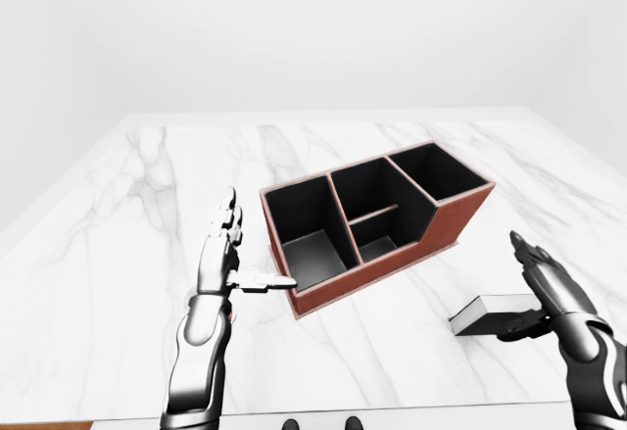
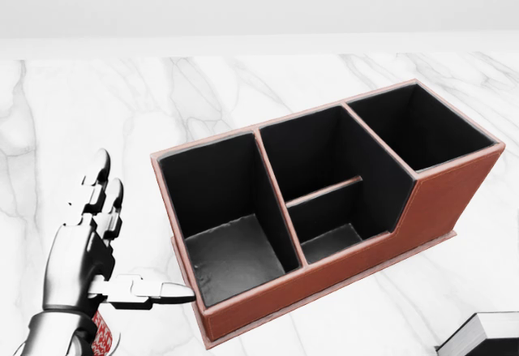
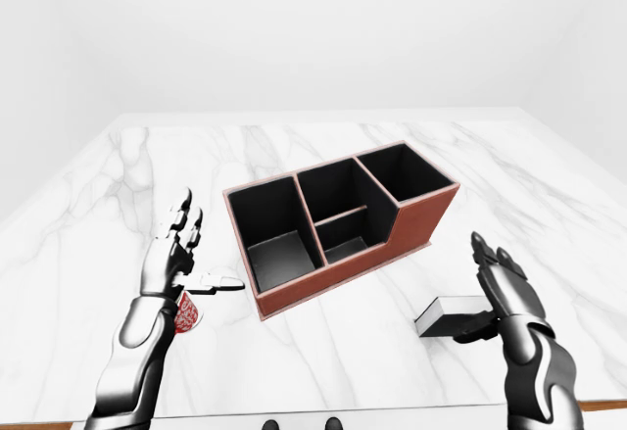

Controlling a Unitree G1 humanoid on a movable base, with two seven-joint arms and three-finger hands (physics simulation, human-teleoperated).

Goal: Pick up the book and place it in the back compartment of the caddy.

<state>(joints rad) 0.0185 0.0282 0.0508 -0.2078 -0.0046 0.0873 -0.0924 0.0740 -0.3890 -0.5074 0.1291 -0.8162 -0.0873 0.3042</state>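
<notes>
We record the book point(image 3: 453, 314) flat on the marble table point(image 3: 323, 146) at the caddy's point(image 3: 338, 224) 4 o'clock in the right-eye view, with the right hand point(image 3: 505, 293) spread beside it and the left hand point(image 3: 176, 259) spread at 9 o'clock.

left hand point(image 2: 85, 246): I see glossy silver shell, black joints, five segmented fingers
right hand point(image 3: 505, 288): darker, chrome-black
forearms: polished metallic, rounded
</notes>
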